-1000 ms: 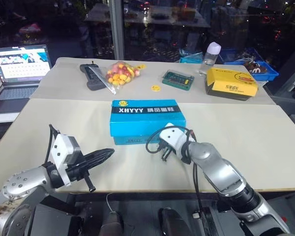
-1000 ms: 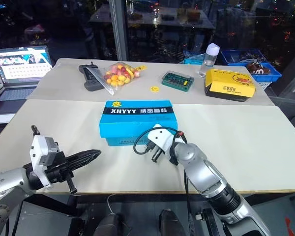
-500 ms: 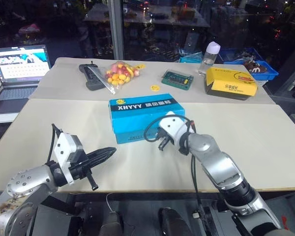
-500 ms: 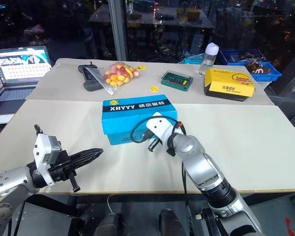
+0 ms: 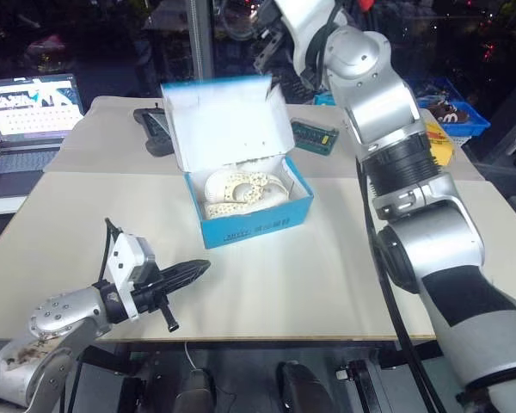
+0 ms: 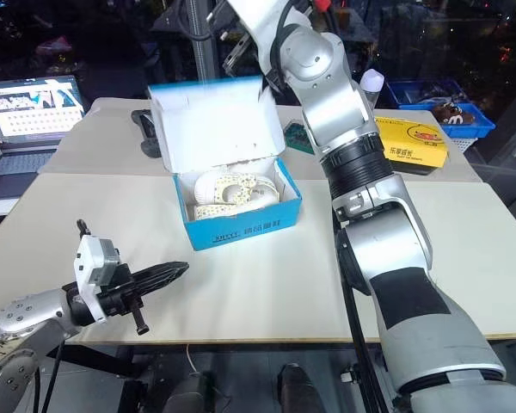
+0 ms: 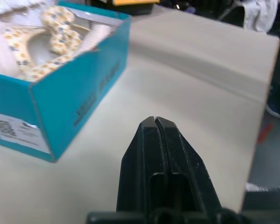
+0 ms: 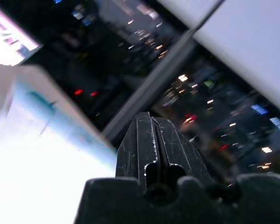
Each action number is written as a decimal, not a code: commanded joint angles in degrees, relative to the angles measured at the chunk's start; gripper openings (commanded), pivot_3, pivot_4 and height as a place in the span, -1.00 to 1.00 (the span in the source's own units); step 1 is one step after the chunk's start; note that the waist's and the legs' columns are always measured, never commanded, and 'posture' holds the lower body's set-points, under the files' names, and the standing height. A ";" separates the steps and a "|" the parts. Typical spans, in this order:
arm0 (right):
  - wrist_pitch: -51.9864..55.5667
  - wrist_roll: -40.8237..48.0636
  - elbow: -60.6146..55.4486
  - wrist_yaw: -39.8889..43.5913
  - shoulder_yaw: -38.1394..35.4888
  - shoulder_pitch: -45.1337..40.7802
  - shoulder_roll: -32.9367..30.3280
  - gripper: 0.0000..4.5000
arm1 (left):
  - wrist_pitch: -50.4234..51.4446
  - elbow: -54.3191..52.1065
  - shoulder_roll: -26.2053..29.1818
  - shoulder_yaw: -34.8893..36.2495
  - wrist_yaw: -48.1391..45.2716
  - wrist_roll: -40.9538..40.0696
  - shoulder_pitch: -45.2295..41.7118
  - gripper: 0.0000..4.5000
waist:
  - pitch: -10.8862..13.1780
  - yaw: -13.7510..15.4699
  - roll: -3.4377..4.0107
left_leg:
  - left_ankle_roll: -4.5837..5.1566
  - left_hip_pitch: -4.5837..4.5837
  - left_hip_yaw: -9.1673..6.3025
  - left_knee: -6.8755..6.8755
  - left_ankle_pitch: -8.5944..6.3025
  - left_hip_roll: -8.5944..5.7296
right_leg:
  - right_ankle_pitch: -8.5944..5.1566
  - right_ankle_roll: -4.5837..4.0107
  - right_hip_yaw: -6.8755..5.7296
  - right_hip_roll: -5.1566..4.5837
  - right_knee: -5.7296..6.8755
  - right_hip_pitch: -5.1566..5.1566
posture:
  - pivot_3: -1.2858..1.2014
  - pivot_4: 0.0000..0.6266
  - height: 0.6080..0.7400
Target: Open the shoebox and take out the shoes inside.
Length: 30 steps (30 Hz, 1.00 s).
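The blue shoebox point(image 5: 256, 226) stands open at mid-table, its white-lined lid point(image 5: 224, 120) tipped up and back. The cream-white flower-patterned shoes point(image 5: 241, 191) lie side by side inside it, also seen in the left wrist view as shoes point(image 7: 46, 32). My right arm reaches high over the box. My right gripper point(image 8: 147, 116) is shut and empty, just past the lid's blurred top edge point(image 8: 46, 102). Low at the table's near left, my left gripper point(image 5: 203, 268) is shut and empty, pointing toward the box's near corner point(image 7: 35, 93) but apart from it.
A laptop point(image 5: 34, 107) sits on the far left. Behind the box lie a black remote point(image 5: 150, 129) and a green case point(image 5: 314, 136). Farther right are a yellow box point(image 6: 417, 142), a bottle point(image 6: 371, 82) and a blue crate point(image 5: 460, 107).
My right arm swung from the box's front up and away, and the lid went from closed to standing open. The shoes now show. The box turned a little. My left gripper stayed put.
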 commanded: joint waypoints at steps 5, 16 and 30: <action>5.32 6.64 -9.76 21.45 -0.81 7.48 -1.12 -0.96 | -1.97 -1.45 -0.72 0.24 0.19 1.04 1.46 -1.00 | 0.35 0.46 0.55 | 0.11 -0.89 0.03 0.17 0.09 -0.06 | 0.47 0.18 0.05 -0.04 0.37 -0.93 | 0.03 -0.52 -0.02; 7.28 5.49 -6.86 40.70 5.77 6.56 -2.59 0.26 | -1.08 -0.77 -0.47 -1.31 -0.07 1.29 -0.88 -1.00 | 0.37 0.46 0.58 | 0.11 -0.52 -0.12 0.09 0.09 -0.02 | -0.03 0.15 0.00 0.11 0.98 -0.95 | 0.03 -0.52 -0.02; -11.49 -5.89 15.78 32.80 9.06 5.60 0.44 0.85 | -0.25 -2.24 -1.05 -2.30 2.17 0.72 -1.23 -1.00 | 0.36 0.38 0.57 | 0.10 -0.47 -0.14 0.10 0.10 -0.02 | 0.03 0.23 -0.03 0.12 1.05 -0.91 | 0.03 -0.52 -0.02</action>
